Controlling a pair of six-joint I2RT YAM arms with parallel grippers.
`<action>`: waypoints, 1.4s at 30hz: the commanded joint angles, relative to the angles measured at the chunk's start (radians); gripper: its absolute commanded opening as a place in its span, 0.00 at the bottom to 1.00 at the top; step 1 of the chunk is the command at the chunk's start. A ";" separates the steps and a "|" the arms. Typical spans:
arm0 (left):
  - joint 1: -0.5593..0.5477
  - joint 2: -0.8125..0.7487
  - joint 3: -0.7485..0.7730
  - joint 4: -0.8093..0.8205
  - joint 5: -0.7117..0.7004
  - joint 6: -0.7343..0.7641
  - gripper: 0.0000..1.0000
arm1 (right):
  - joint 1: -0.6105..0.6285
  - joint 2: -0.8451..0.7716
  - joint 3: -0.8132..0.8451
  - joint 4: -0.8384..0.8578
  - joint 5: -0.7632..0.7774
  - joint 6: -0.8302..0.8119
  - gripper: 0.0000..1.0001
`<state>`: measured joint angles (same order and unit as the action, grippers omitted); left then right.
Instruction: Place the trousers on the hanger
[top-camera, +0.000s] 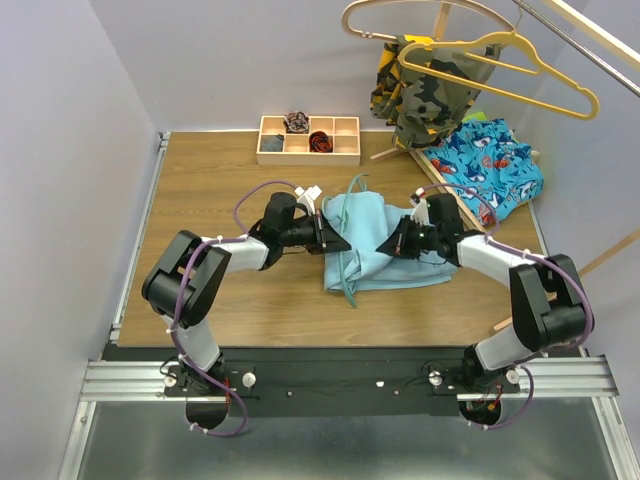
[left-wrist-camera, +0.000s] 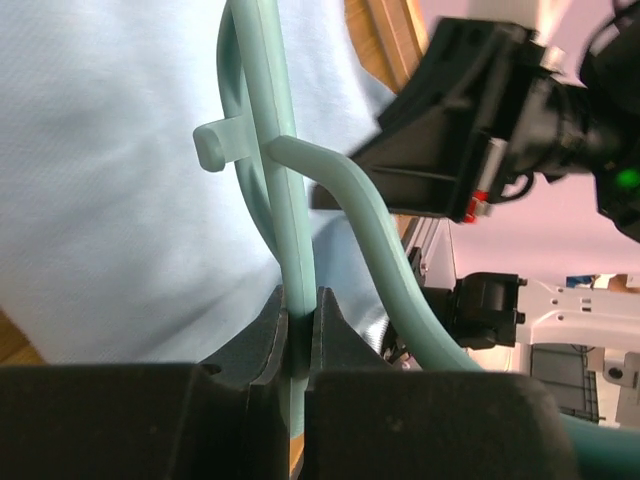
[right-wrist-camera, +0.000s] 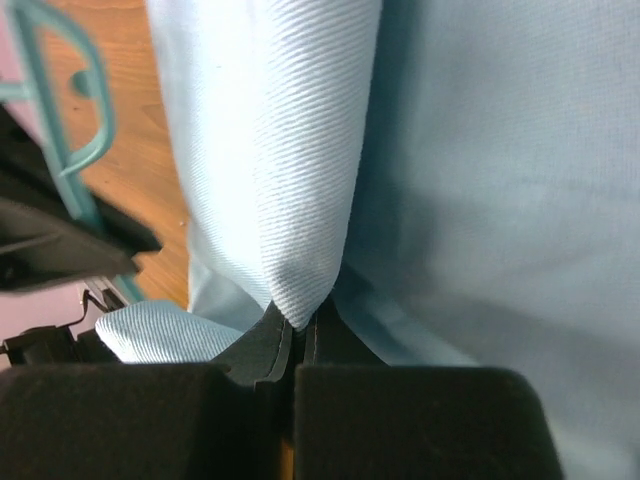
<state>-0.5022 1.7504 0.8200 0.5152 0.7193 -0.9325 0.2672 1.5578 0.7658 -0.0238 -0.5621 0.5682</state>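
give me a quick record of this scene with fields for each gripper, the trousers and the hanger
left gripper: shut on the hanger
right gripper: shut on a fold of the trousers
trousers: crumpled mid-table, between the two grippers
hanger: teal, along the trousers' left side
at the back: compartment tray, yellow hanger, camouflage garment, shark-print cloth

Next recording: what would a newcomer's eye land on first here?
The light-blue trousers lie heaped in the middle of the table. The left end effector clamps a bar of the teal hanger, and the right end effector pinches a fold of the trousers. At the back right hang a yellow hanger and a camouflage garment.
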 joint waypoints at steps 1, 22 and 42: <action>0.019 -0.031 -0.015 -0.064 -0.113 0.032 0.00 | -0.013 -0.143 -0.066 -0.097 0.045 0.002 0.01; 0.021 -0.072 0.050 -0.273 -0.274 0.190 0.00 | -0.123 -0.278 0.176 -0.399 0.117 -0.068 0.01; -0.021 -0.186 0.198 -0.406 -0.299 0.213 0.00 | -0.296 -0.301 0.116 -0.544 0.295 -0.142 0.01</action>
<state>-0.5323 1.6341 0.9596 0.1604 0.5304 -0.7563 0.0006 1.2613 0.9054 -0.5194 -0.4343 0.4435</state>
